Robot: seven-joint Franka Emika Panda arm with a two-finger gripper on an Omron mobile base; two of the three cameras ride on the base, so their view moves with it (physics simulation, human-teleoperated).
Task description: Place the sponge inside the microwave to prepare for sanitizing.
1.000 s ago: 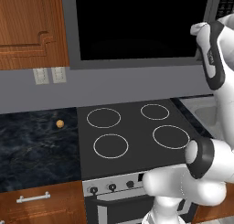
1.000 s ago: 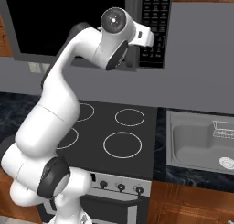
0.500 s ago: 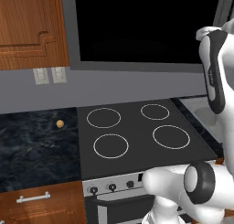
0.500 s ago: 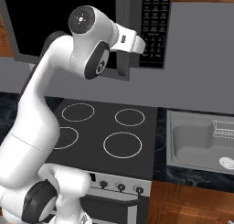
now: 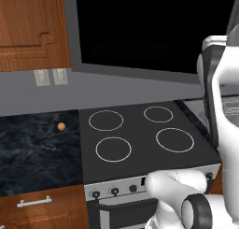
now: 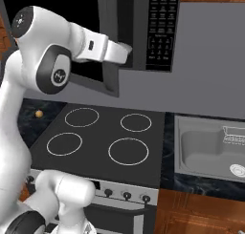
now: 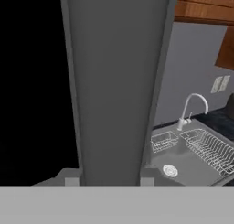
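Grey microwave (image 6: 143, 32) door handle (image 7: 116, 86) sits between the closed fingers.

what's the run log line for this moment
phase: opening microwave door | tool: shut, at door handle | sponge: not placed | small tan ball: on counter left of stove

Nothing legible anywhere. Pale key markings on the black keypad strip (image 6: 159, 30) of the microwave (image 6: 136, 27), too small and blurred to read. No lettering made out on the stove knobs (image 6: 127, 195).
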